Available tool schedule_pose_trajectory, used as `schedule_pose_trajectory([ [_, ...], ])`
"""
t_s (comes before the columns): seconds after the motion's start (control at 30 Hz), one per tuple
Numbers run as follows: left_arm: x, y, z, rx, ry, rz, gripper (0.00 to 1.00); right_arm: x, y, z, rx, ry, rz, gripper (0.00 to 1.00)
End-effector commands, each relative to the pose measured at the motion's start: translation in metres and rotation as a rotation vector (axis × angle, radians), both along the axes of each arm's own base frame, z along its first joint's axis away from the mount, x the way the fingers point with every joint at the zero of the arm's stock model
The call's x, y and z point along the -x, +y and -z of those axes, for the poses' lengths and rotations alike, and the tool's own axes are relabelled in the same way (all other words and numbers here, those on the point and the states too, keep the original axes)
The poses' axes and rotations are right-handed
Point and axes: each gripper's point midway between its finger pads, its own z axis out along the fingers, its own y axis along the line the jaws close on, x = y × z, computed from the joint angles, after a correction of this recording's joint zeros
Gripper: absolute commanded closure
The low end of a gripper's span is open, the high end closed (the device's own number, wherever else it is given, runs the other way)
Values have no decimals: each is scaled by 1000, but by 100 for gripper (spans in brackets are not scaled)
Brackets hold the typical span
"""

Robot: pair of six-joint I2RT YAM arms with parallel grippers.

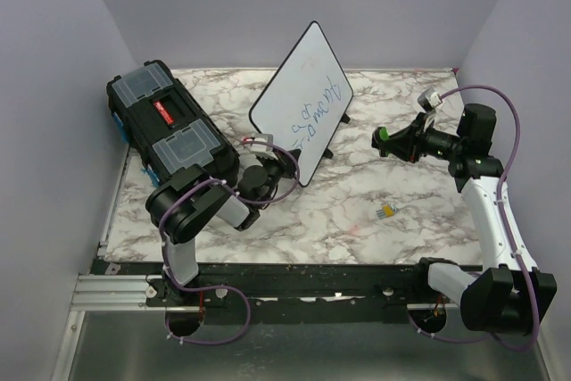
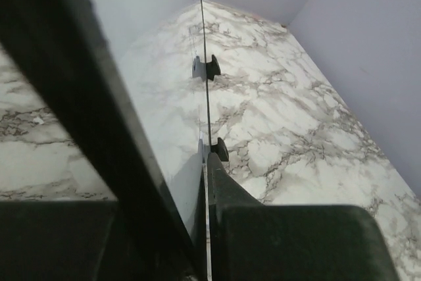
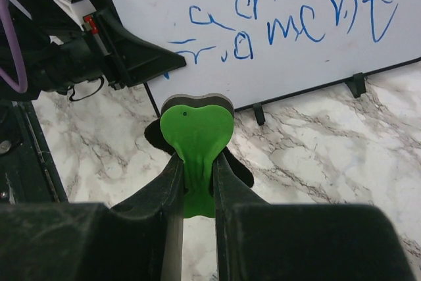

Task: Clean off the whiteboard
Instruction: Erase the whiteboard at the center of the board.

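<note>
Fingers (image 2: 230, 189), left wrist view: drawn in close on either side of the whiteboard (image 2: 164, 103), whose thin edge runs up between them. Apparently clamped on it, though so steep an angle leaves the contact itself hard to confirm. Board upright on the marble table (image 2: 296, 129), with two small black feet (image 2: 209, 68) along its bottom edge.

Right wrist view: right gripper (image 3: 197, 162) closed tight on the stem of a green eraser (image 3: 196, 126), a dark pad behind the green head. Eraser apart from the board, aimed at its lower left part. Blue handwriting (image 3: 296, 21) whole across the white face.

Top view: whiteboard standing tilted at mid-table, between a black toolbox (image 1: 169, 127) and the right arm. Left gripper (image 1: 275, 153) at the near lower corner. Right gripper to the right, near but not touching, eraser head toward the board. Small yellowish item (image 1: 385, 211) on the marble, well apart.

Step in hand, by judgement: board steadied, eraser held still away from it, no stroke made yet. Next move calls for the pad flat on the face, light pressure, sweeps across the writing, and a firm left hold against tipping or sliding.
</note>
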Motion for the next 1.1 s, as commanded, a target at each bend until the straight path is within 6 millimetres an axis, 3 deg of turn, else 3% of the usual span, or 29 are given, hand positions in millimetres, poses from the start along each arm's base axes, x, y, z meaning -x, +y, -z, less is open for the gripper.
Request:
schedule_pose_trajectory([
  [0.0,14,-9,24,-7,57,56,86,0,1,1,-15,1,-15,99],
  [0.2,14,-1,23,8,55,23,77,1,1,1,-16,1,-17,99],
  [0.3,11,2,15,11,42,6,67,1,1,1,-17,-1,-19,99],
  [0.7,-3,26,-21,86,10,-101,47,1,2,2,-18,3,-23,99],
  [0.93,-10,53,-46,205,-3,-174,47,1,1,2,-19,5,-22,99],
  [1.07,-12,57,-51,251,-16,-161,57,2,2,1,-19,2,-25,99],
])
